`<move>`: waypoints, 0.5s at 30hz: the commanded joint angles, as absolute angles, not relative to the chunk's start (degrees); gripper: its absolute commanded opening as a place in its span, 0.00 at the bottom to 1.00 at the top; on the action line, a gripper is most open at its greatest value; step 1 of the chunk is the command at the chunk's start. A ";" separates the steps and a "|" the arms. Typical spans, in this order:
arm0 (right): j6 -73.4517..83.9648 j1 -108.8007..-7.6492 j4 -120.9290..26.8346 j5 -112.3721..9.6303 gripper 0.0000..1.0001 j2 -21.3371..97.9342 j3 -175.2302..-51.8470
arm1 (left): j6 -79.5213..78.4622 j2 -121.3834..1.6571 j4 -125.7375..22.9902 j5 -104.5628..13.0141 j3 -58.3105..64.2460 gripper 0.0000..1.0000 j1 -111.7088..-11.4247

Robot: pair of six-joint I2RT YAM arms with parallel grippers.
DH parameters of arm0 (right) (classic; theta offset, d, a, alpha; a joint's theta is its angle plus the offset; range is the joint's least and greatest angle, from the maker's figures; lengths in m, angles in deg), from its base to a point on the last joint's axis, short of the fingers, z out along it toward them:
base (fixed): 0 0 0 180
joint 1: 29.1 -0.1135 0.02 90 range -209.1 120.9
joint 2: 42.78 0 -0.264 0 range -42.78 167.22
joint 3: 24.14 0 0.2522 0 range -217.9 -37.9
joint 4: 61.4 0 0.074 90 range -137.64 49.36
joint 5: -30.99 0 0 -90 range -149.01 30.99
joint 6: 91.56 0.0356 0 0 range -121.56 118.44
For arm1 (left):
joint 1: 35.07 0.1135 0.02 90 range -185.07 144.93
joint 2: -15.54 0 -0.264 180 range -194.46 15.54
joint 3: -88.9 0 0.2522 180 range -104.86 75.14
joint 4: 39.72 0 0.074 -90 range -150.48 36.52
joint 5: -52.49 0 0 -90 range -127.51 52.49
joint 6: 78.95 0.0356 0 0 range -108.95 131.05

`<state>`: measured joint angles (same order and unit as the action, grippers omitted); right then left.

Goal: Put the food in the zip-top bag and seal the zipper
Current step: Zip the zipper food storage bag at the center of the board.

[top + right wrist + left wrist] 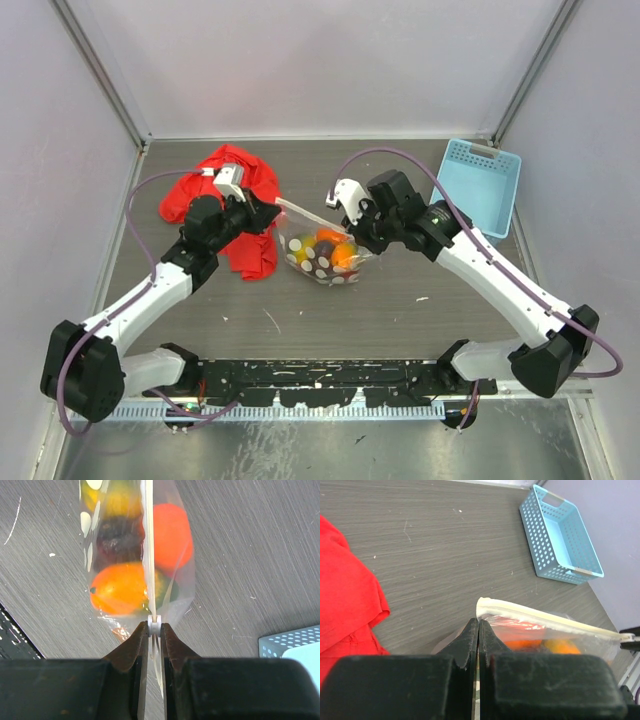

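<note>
The clear dotted zip-top bag [322, 255] hangs between my two grippers above the table's middle. It holds the food: an orange piece [120, 587], a red one [172, 535], a dark purple one [117, 537] and a yellow one [117, 500]. My left gripper [275, 212] is shut on the bag's left top corner [478, 625], just under the end of the whitish zipper [545, 620]. My right gripper [352, 232] is shut on a small white slider [155, 626] at the zipper's other end. The zipper strip [310, 215] runs taut between them.
A red cloth [225, 200] lies crumpled behind and under my left arm; it also shows in the left wrist view [345, 600]. A light blue plastic basket [478, 185] stands at the back right, seen also in the left wrist view [560, 535].
</note>
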<state>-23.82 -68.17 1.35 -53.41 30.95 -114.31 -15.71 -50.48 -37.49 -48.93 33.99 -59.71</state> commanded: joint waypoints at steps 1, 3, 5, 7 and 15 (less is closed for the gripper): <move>-21.90 -67.22 3.25 -55.71 0.01 27.22 -114.09 | -15.95 -52.25 -38.32 -43.95 28.01 0.00 -57.92; -21.49 -67.24 3.16 -54.58 0.01 27.11 -114.18 | -16.47 -53.34 -38.55 -45.18 26.79 0.00 -57.92; -21.14 -67.20 3.16 -54.90 0.01 26.90 -114.04 | -16.59 -54.04 -38.77 -44.18 26.24 0.00 -57.87; -20.86 -67.17 3.16 -56.10 0.01 26.42 -113.80 | -16.39 -54.86 -40.46 -42.37 24.96 0.00 -57.50; -18.41 -67.19 2.16 -56.60 0.01 24.79 -112.82 | -20.84 -61.82 -42.67 -45.45 17.86 0.00 -55.49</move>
